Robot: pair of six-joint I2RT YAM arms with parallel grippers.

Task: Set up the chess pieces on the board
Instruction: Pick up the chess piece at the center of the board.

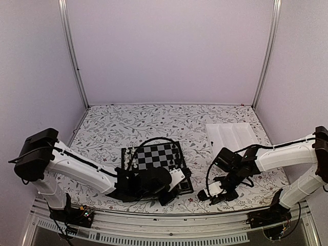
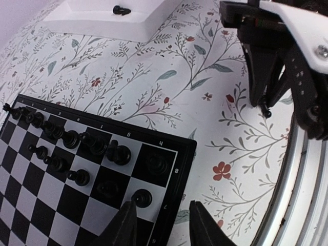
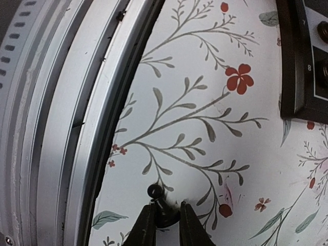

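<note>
Chess piece [image 3: 155,192] on the cloth [image 3: 215,102], right gripper [image 3: 165,228] nipped narrow round its base. It's a slim hold and could squirt free on lifting. Left gripper [image 2: 161,225] half-open, empty.

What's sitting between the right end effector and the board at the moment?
Nothing but bare floral tablecloth between the right end effector, closed on a black chess piece, and the board; the left wrist view shows that stretch.
</note>
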